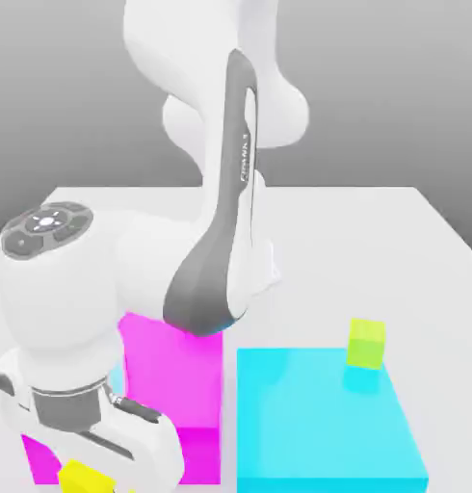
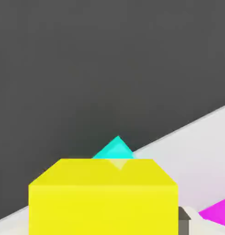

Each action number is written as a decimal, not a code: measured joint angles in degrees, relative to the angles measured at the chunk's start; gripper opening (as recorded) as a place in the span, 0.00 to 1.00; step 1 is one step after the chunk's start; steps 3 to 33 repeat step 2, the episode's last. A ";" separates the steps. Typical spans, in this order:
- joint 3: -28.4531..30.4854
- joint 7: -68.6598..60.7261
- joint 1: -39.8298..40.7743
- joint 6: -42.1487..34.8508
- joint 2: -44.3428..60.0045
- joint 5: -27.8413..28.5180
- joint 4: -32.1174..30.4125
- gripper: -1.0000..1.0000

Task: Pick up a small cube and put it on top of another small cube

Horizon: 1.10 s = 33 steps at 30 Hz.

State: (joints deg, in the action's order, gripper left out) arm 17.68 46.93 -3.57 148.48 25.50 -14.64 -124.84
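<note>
The small cube [image 1: 85, 476], plain bright yellow, sits at the bottom edge of the exterior view, on that view's left, right under my gripper [image 1: 90, 464]. The hand view has the same small cube [image 2: 103, 197] very close to the camera, its top and one side face showing. The cube covers what lies below and behind it. A lime yellow-green cube [image 1: 366, 344] stands on the far corner of the flat cyan block [image 1: 322, 424], on the exterior view's right.
A flat magenta block [image 1: 177, 380] lies beside the cyan one, partly under my arm; its corner [image 2: 217, 215] and a cyan tip [image 2: 116, 148] appear past the cube. The white table [image 1: 375, 250] stretches behind both blocks.
</note>
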 joint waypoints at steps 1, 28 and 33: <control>0.00 0.00 0.00 0.00 0.00 0.00 0.00 1.00; 0.00 0.00 0.00 0.00 0.00 0.00 0.00 1.00; 0.00 0.00 0.00 0.00 0.00 0.00 0.00 1.00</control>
